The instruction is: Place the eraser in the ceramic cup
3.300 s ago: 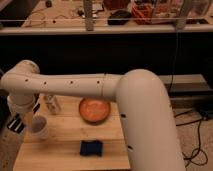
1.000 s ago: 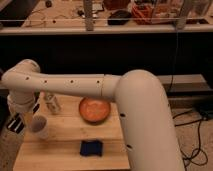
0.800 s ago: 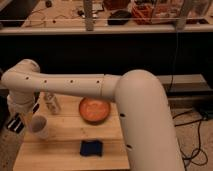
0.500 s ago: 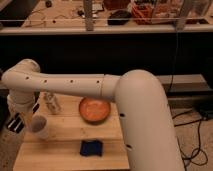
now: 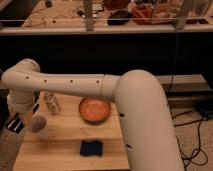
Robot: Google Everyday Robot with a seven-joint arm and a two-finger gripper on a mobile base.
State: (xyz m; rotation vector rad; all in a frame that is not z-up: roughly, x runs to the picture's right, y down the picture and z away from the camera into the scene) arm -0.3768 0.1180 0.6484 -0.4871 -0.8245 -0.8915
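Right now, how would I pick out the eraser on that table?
Find the light wooden table under the big white robot arm, whose jaws, the dark gripper, sit at its left edge. The eraser is the flat dark-blue block near the front edge, in front of the wide orange bowl; nothing else there is blue.

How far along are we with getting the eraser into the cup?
Done: nothing yet. The dark blue eraser lies on the wooden table, apart from the ceramic cup. In hand: nothing visibly held; the gripper sits beside the cup at the table's left edge in the view, away from the eraser. Left: reach the eraser, pick it up, drop it into the cup.
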